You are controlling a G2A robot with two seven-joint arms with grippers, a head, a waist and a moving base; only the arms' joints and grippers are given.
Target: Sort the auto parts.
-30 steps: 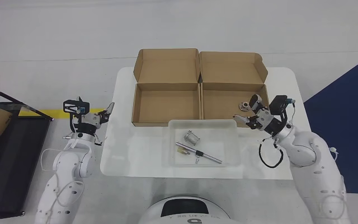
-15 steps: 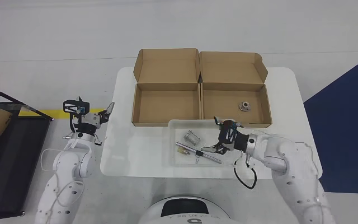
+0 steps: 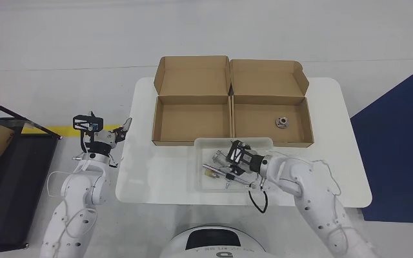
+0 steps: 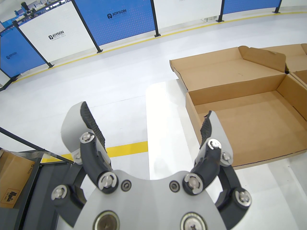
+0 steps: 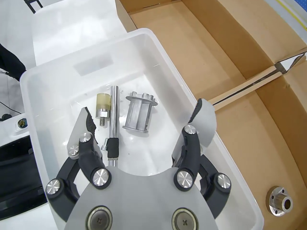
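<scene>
A clear plastic bin (image 3: 203, 145) (image 5: 38, 72) at the table's front holds a slotted metal cylinder (image 5: 139, 113) (image 3: 221, 157), a long steel rod (image 5: 113, 113) (image 3: 219, 173) and a small cream-topped bolt part (image 5: 102, 106). My right gripper (image 5: 144, 118) (image 3: 233, 158) hangs open over the bin, its fingers either side of the rod and cylinder, nothing between them. A round metal flange (image 3: 281, 120) (image 5: 280, 203) lies in the right cardboard box (image 3: 303, 109). The left cardboard box (image 3: 161, 122) (image 4: 242, 120) holds nothing. My left gripper (image 4: 146, 123) (image 3: 119, 129) stands open off the table's left edge.
The two open boxes sit side by side behind the bin, their lids folded back. Bare white table (image 3: 335, 161) lies right of the bin and left (image 3: 139, 168) of it. A dark rack (image 3: 19, 174) stands on the floor at far left.
The right arm has swung from the right box, where the flange now lies, leftward to over the bin. The left arm has stayed still.
</scene>
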